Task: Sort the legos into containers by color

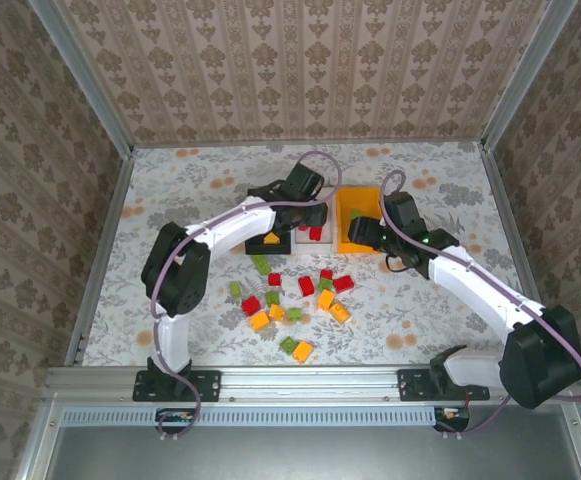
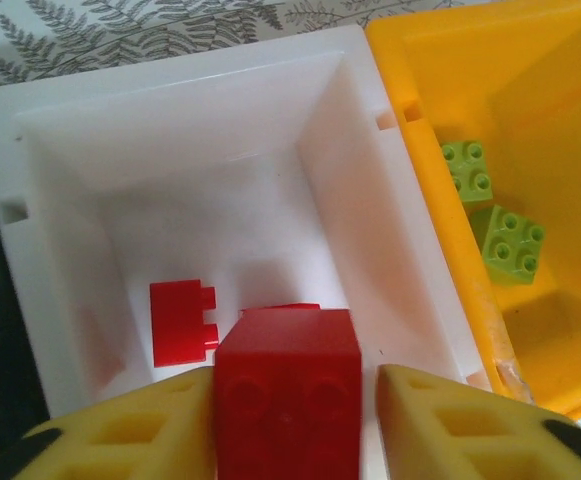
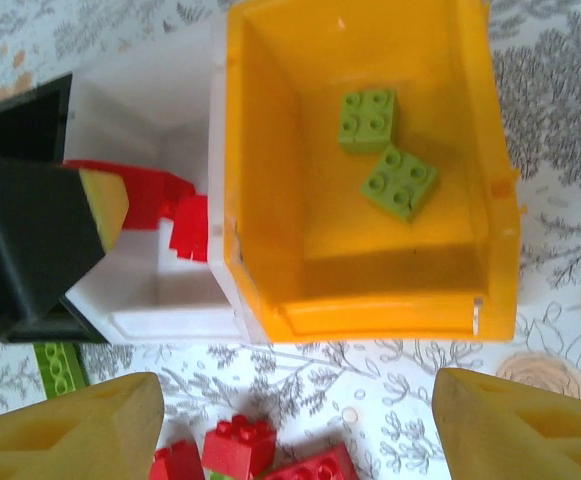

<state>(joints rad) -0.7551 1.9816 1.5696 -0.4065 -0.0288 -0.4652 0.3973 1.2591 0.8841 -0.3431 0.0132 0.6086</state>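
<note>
Left end effector [image 2: 292,405] grips red lego [image 2: 288,365] above white bin [image 2: 220,130]

In the top view, the left arm [image 1: 232,228] covers much of the black bin [image 1: 255,246] and the white bin [image 1: 300,243]. In the left wrist view, the gripped red brick [image 2: 288,395] and the fingers [image 2: 120,430] run off the bottom edge, and a second red brick [image 2: 282,308] behind is mostly hidden. In the right wrist view, the left gripper [image 3: 95,175] hides the white bin's left side, and the bottom edge cuts the red bricks [image 3: 238,445].
</note>
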